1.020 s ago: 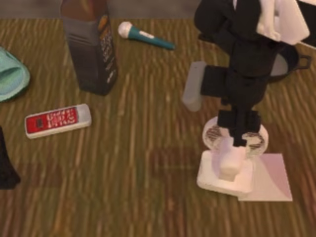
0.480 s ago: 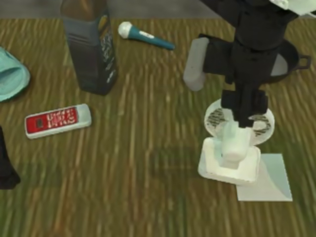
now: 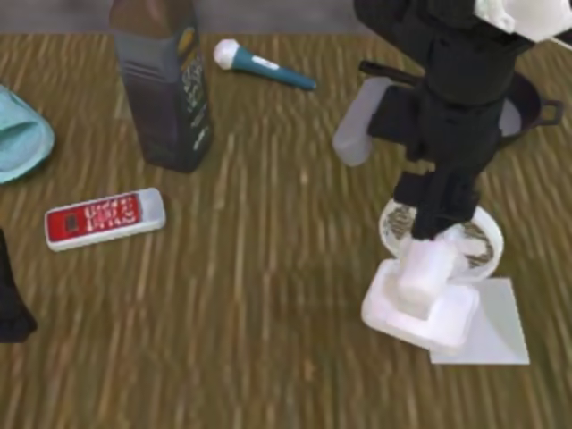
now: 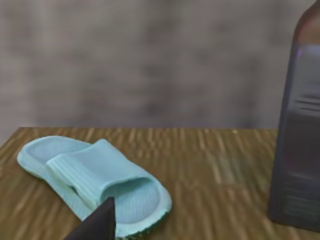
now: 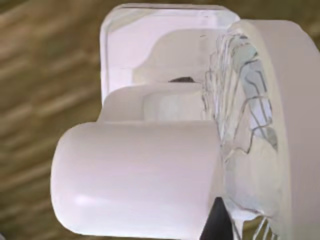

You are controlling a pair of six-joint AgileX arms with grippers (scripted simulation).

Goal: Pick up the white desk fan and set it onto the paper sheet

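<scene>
At the right of the table [image 3: 268, 357] the desk fan [image 3: 424, 286] stands with its base partly over the left edge of the paper sheet [image 3: 496, 331], and the right gripper [image 3: 438, 228] is directly above it. Behind them, near the far right edge, lies a pan [image 3: 527, 107]. A bottle [image 3: 165, 85] stands at the far left-centre, with a microphone [image 3: 259, 64] lying just to its right. A remote [image 3: 105, 218] lies in front of the bottle, and a slipper [image 3: 20, 134] rests at the left edge. The left arm [image 3: 11, 304] sits at the near left edge.
</scene>
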